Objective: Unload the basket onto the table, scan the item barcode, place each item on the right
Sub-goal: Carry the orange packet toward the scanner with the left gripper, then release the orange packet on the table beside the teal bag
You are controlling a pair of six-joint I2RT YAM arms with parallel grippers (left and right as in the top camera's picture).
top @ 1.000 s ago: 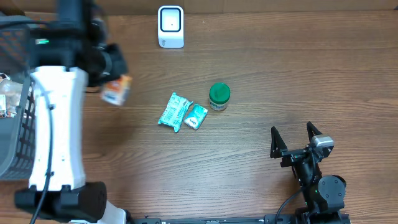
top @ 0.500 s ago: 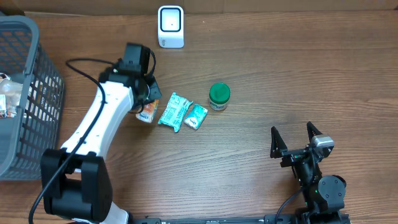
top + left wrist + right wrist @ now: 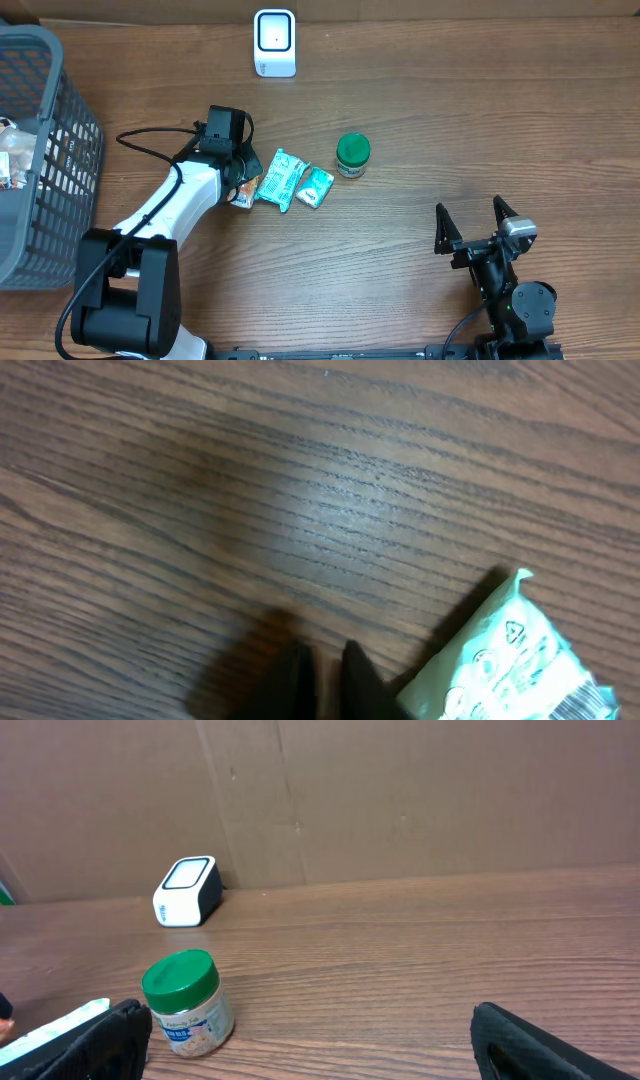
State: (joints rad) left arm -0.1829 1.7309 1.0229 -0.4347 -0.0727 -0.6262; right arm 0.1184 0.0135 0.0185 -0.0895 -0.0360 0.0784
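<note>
A small orange and white packet (image 3: 243, 193) lies on the wood just left of a teal packet (image 3: 279, 179). My left gripper (image 3: 238, 182) points down at it with the packet at its fingertips. In the left wrist view the left gripper (image 3: 328, 665) has its dark fingers almost together, a thin tan strip showing between them, and the teal packet (image 3: 500, 660) is at the lower right. The white barcode scanner (image 3: 274, 42) stands at the table's far edge. My right gripper (image 3: 478, 228) rests wide open at the near right, holding nothing.
A second, smaller teal packet (image 3: 315, 186) and a green-lidded jar (image 3: 352, 154) sit right of the first packet. A grey mesh basket (image 3: 40, 120) with goods stands at the far left. From the right wrist, the jar (image 3: 188, 1001) and scanner (image 3: 186, 891) stand before a cardboard wall.
My left arm has come almost straight down to the table, bringing the orange packet next to the teal packets. The right arm has not moved.
</note>
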